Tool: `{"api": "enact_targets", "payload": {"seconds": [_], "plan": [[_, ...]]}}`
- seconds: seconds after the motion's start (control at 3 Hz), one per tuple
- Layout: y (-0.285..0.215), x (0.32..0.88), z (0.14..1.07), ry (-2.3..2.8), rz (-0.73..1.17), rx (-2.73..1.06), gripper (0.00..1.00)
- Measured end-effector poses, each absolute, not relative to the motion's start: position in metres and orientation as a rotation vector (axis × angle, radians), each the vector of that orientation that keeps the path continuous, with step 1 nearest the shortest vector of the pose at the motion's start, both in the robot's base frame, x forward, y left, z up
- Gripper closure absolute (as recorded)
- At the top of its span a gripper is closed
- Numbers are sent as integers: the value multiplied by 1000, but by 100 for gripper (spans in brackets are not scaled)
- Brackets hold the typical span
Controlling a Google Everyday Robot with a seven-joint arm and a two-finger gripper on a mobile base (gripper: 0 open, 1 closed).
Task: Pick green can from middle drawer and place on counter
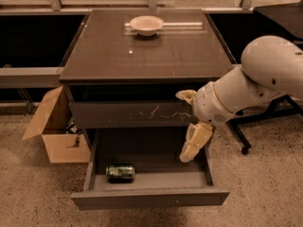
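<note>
The green can lies on its side in the front left corner of the open middle drawer, which is pulled out at the bottom of the cabinet. The counter is the glossy dark top slab above. My gripper hangs over the right side of the open drawer, in front of the scratched drawer front. Its fingers are spread apart and hold nothing. One cream finger points down into the drawer. The gripper is well to the right of the can and above it.
A white bowl stands at the back of the counter. The scratched drawer front is above the open drawer. An open cardboard box sits on the floor at the left. A dark chair base is at the right.
</note>
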State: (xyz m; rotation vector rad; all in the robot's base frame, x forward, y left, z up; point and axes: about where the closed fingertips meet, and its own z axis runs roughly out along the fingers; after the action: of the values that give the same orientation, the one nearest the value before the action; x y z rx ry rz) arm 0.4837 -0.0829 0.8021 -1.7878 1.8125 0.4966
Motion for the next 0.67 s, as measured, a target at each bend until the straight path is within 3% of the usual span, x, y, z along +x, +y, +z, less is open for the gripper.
{"api": "enact_targets", "payload": {"seconds": [0.67], "plan": [[-56,487,718,1756,604,-1861,0]]}}
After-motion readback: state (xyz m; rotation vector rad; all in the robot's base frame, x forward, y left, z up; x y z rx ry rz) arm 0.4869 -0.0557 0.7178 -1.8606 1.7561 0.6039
